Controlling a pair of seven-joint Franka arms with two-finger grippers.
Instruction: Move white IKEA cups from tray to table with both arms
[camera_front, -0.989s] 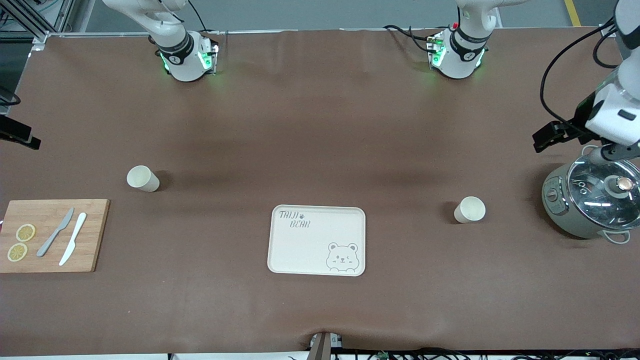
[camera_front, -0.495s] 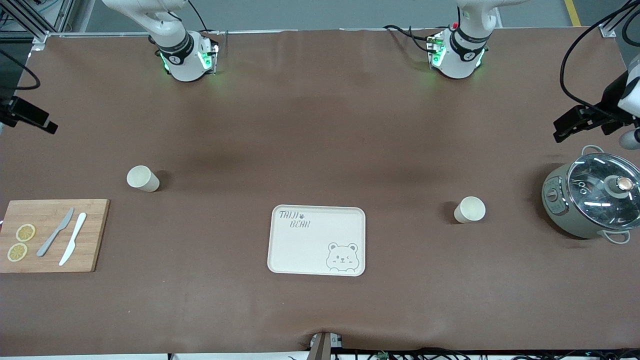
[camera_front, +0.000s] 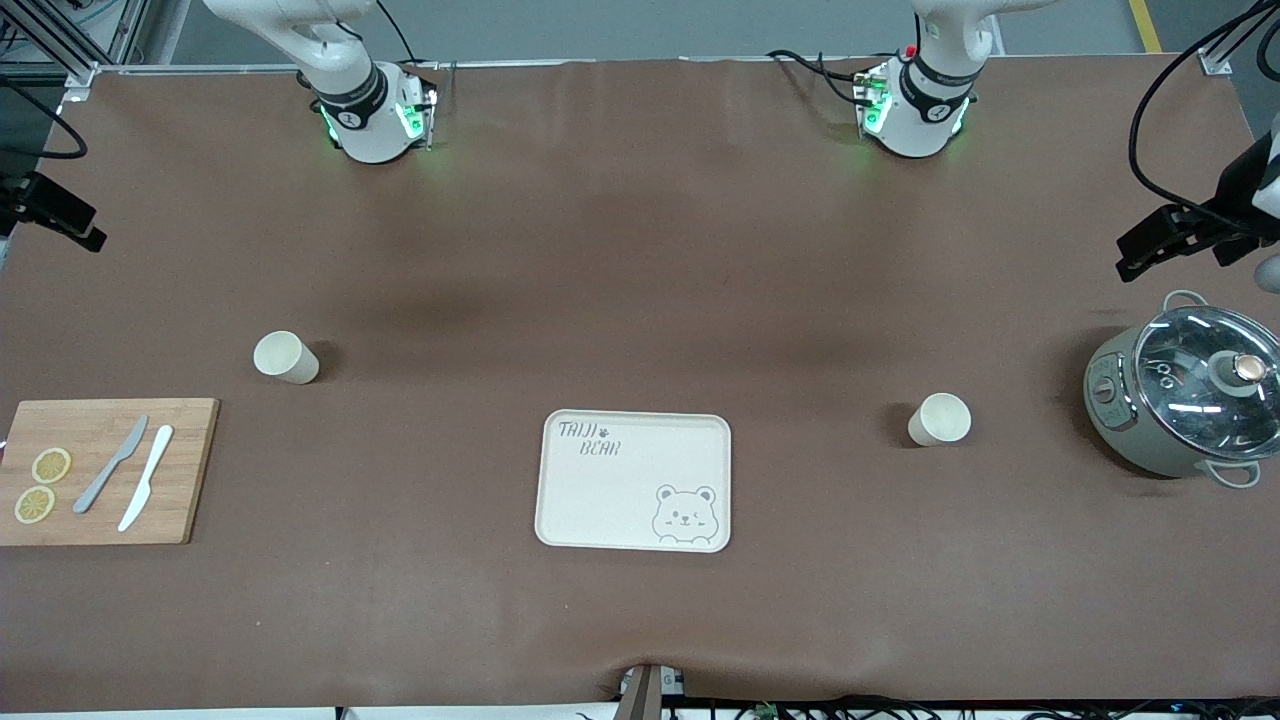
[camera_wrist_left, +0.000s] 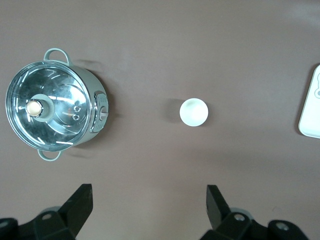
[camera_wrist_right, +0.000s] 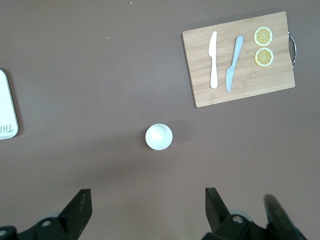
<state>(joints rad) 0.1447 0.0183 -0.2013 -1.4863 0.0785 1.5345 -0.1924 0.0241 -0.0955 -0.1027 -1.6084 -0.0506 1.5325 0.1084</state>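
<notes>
Two white IKEA cups stand upright on the brown table. One cup (camera_front: 285, 356) is toward the right arm's end, the other cup (camera_front: 940, 418) toward the left arm's end. My left gripper (camera_wrist_left: 149, 189) is open and empty, high over the table, with its cup (camera_wrist_left: 194, 112) well below and apart. My right gripper (camera_wrist_right: 148, 192) is open and empty, high over its cup (camera_wrist_right: 159, 136). In the front view the left arm's black hand (camera_front: 1170, 240) and the right arm's black hand (camera_front: 50, 215) show at the edges.
A cream bear-printed tray (camera_front: 600, 500) lies between the cups, nearer the front camera. A grey pot with a glass lid (camera_front: 1180, 400) stands at the left arm's end. A wooden cutting board (camera_front: 190, 470) with two knives and lemon slices lies at the right arm's end.
The left arm has lifted higher and pulled toward the table's end. The right arm's hand has shifted away from the front camera. Cups, tray and pot have not moved.
</notes>
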